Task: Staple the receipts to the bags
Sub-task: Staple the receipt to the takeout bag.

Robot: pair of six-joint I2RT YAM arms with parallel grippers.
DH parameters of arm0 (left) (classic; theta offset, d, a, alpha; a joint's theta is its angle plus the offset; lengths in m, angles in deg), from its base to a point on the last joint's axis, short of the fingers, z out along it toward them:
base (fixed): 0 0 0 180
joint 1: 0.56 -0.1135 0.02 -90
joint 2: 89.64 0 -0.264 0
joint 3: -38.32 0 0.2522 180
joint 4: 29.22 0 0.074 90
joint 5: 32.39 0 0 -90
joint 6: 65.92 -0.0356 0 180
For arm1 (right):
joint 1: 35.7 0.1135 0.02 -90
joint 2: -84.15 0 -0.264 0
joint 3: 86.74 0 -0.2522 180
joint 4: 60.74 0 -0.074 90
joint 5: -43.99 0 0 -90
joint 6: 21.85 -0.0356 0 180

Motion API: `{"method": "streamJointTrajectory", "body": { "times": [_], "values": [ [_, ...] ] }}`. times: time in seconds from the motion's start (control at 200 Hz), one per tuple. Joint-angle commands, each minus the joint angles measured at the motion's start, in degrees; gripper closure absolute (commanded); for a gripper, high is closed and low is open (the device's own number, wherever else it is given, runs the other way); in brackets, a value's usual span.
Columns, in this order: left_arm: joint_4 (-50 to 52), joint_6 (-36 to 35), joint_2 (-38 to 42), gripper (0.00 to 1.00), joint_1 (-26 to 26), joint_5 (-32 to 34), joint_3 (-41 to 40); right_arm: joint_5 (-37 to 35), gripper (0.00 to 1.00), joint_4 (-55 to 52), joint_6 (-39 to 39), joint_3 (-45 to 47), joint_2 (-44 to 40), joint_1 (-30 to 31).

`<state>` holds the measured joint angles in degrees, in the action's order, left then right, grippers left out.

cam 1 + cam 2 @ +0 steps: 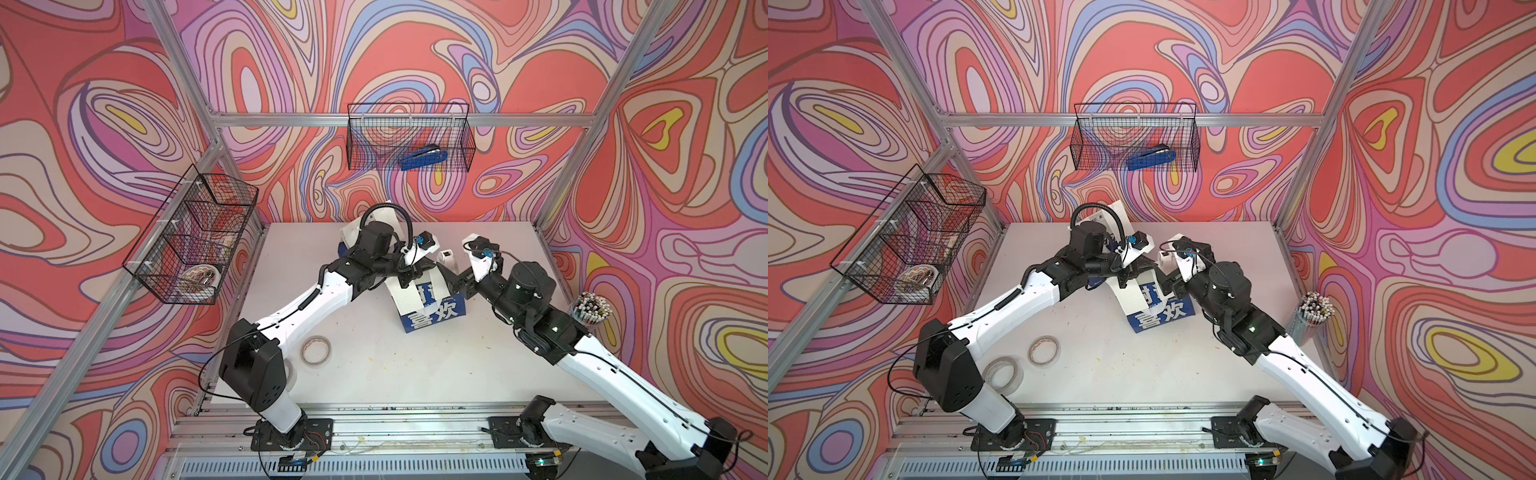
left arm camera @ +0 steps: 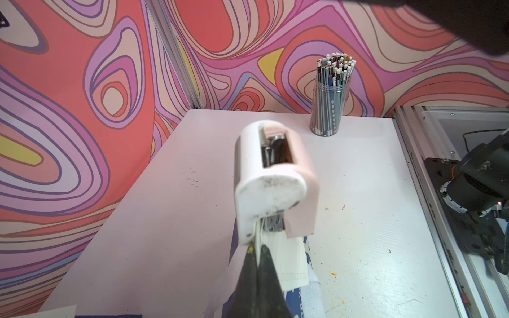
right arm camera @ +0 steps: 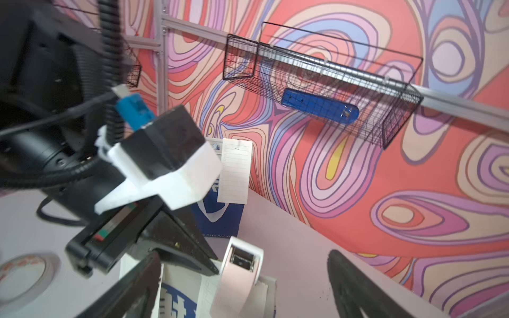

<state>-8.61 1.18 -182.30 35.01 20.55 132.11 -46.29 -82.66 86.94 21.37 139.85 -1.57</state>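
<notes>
the left gripper [image 2: 257,250] is pressed together, pinching the lined receipt [image 2: 289,264] against the top edge of the bag with chinese characters [image 1: 432,318], which stands near the middle of the table [image 1: 374,382]. a white-and-pink stapler [image 2: 272,176] sits over that same edge just past the fingertips, and the right gripper [image 3: 242,286] is spread wide, its fingers [image 3: 132,289] either side of the stapler and clear of it. the second bag [image 3: 220,220] stands by the back wall with another receipt [image 3: 235,170] on its face.
</notes>
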Motion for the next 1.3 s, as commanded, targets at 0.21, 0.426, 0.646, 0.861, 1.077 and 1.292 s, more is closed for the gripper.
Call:
{"method": "streamJointTrajectory", "body": {
  "times": [0.21,0.426,0.646,0.861,1.077,1.292],
  "values": [
    [4.83,-9.99,5.15,1.0,-0.15,-7.91,1.08,44.75,0.01,-33.31,22.92,-14.4,6.72,-20.79],
    [7.23,-12.78,6.06,1.0,-0.15,-12.51,1.09,50.72,0.02,-49.84,31.78,-21.65,16.09,-20.78],
    [9.9,-14.28,5.92,1.0,-0.15,-14.29,1.71,54.94,0.02,-45.15,30.06,-21.32,18.89,-20.77],
    [9.58,-14.11,5.82,1.0,-0.15,-15.2,1.88,61.36,0.08,-45.66,29.92,-22.0,22.69,-19.08],
    [9.67,-14.37,5.15,1.0,-0.15,-16.18,2.41,58.43,0.07,-44.22,29.78,-20.79,23.43,-17.16],
    [9.75,-14.37,4.42,1.0,-0.14,-17.07,3.2,55.61,0.24,-43.81,30.08,-20.84,25.64,-13.59]
  ]
}}
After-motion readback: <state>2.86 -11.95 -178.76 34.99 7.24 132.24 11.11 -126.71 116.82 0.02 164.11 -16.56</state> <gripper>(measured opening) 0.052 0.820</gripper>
